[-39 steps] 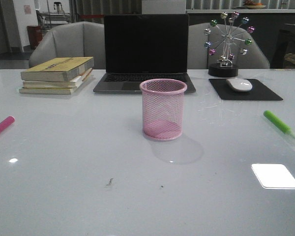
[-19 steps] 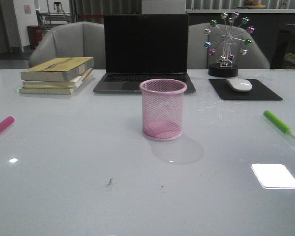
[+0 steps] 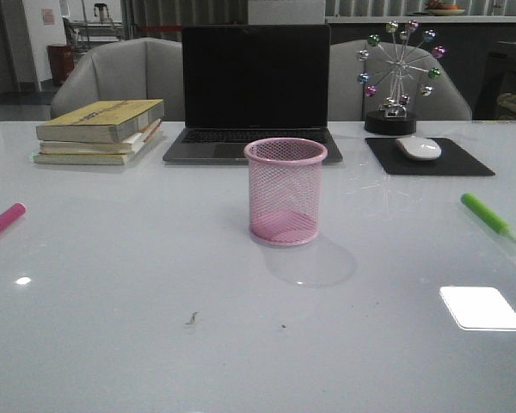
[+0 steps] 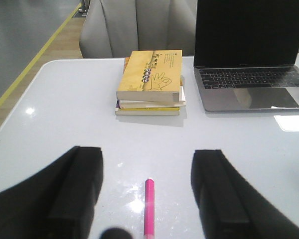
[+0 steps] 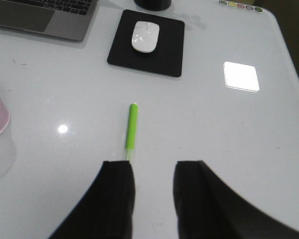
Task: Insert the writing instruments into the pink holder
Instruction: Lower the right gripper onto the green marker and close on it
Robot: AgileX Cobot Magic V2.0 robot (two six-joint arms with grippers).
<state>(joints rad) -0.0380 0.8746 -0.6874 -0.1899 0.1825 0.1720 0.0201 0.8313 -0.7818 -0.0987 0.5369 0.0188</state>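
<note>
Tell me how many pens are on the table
2. The pink pen lies at the table's left edge; the green pen lies at the right, near the mouse pad. The pink holder looks empty.

The holder point(image 3: 285, 191) stands upright mid-surface, nothing in it. Behind it, along the far edge of the surface point(image 3: 155, 344), sit the books point(image 3: 99, 131) toward the left, the laptop point(image 3: 254, 93) centred, and the mouse point(image 3: 419, 148) on its pad point(image 3: 464, 162) toward the right. One pen point(image 3: 2, 223) lies at the left edge, another point(image 3: 487, 214) near the right edge.
</note>
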